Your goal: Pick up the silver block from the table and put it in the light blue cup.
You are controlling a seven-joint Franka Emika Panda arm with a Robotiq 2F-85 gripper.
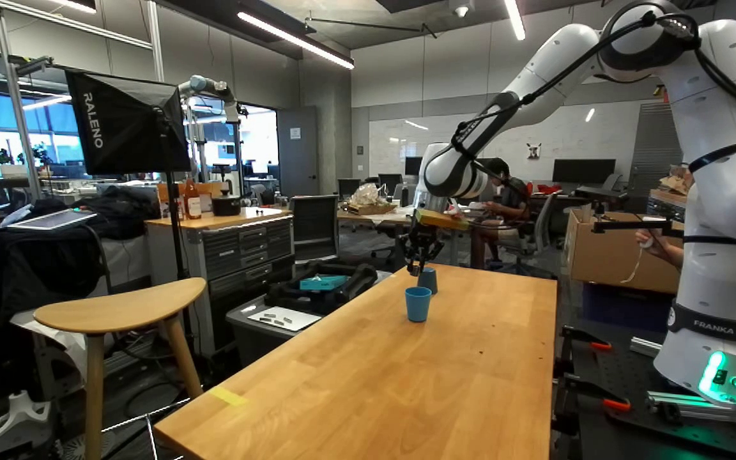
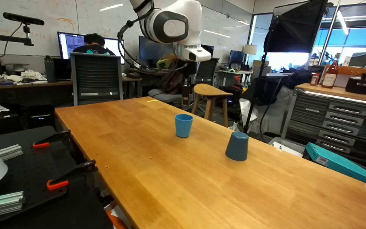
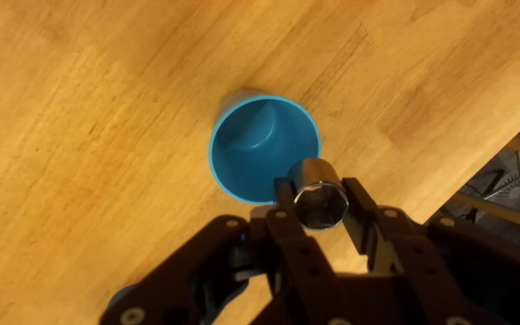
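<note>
The silver block, a small shiny hollow metal cylinder [image 3: 317, 172], is held between the two fingertips of my gripper [image 3: 318, 187] in the wrist view. The light blue cup stands upright on the table with its mouth up, in both exterior views [image 1: 418, 305] [image 2: 183, 126] and in the wrist view [image 3: 251, 169]. The cup's inside looks empty. In the wrist view the block overlaps the cup's lower right rim. My gripper [image 1: 418, 265] is above the table in an exterior view, where the block is too small to make out.
A darker blue cup stands upside down near the light blue cup, in both exterior views [image 1: 429, 282] [image 2: 237, 146]; its edge shows in the wrist view [image 3: 121, 294]. The wooden table [image 2: 157, 187] has clamps [image 2: 59, 183] on the robot's side and a stool [image 1: 125, 306] beyond its edge.
</note>
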